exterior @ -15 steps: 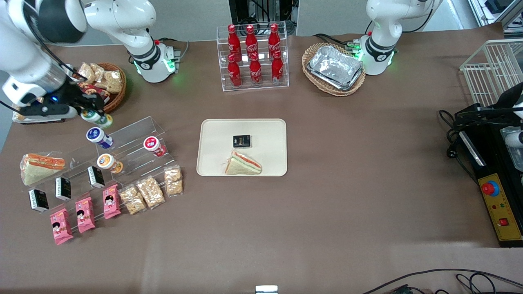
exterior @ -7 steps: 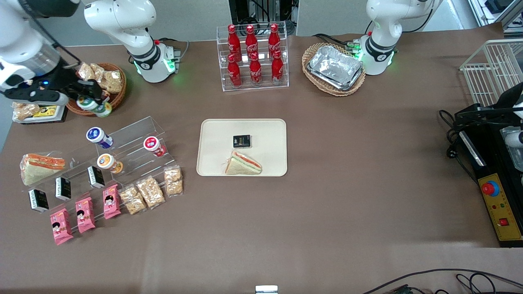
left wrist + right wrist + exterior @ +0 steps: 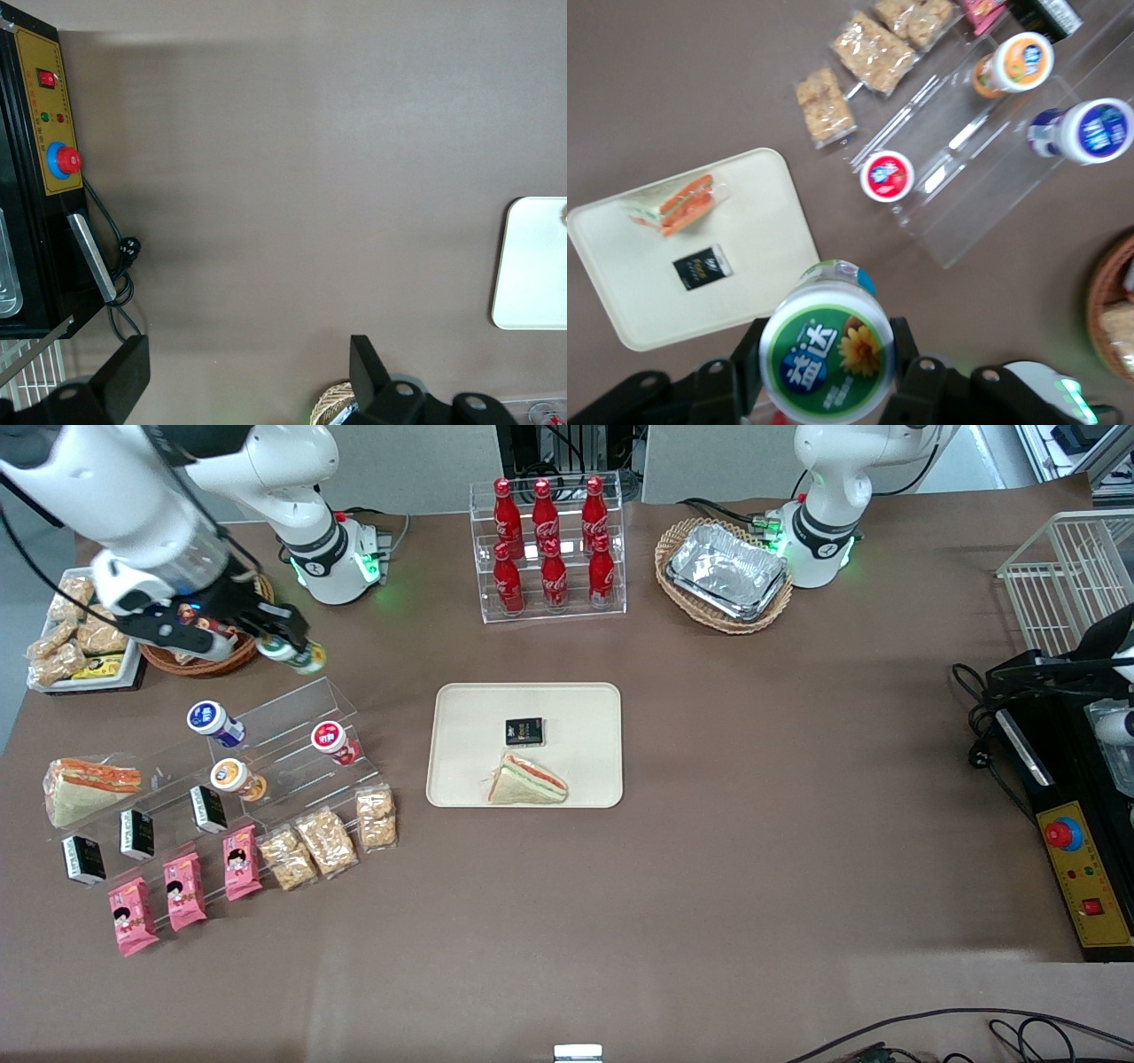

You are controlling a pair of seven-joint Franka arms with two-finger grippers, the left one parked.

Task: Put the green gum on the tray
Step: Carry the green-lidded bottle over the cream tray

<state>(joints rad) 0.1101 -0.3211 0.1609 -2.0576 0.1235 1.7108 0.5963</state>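
Note:
My right gripper (image 3: pixel 285 645) is shut on the green gum (image 3: pixel 301 657), a small bottle with a green-and-white lid, and holds it in the air above the table, just farther from the front camera than the clear acrylic stand (image 3: pixel 283 731). In the right wrist view the green gum (image 3: pixel 826 351) sits between the black fingers (image 3: pixel 908 376), lid toward the camera. The beige tray (image 3: pixel 469 713) lies at the table's middle and holds a sandwich (image 3: pixel 527 779) and a small black packet (image 3: pixel 524 732). The tray also shows in the right wrist view (image 3: pixel 762 257).
The stand holds a blue-lidded (image 3: pixel 213 722), an orange-lidded (image 3: pixel 235 778) and a red-lidded bottle (image 3: pixel 332 741). Snack packets (image 3: pixel 328 840), pink packets and a sandwich (image 3: pixel 89 786) lie near it. A wicker snack basket (image 3: pixel 190 660) is beside the gripper. A cola rack (image 3: pixel 549 549) and a foil tray (image 3: pixel 726 571) stand farther back.
My right gripper has lifted the green gum off the stand area and carried it toward the tray, now past the wicker snack basket.

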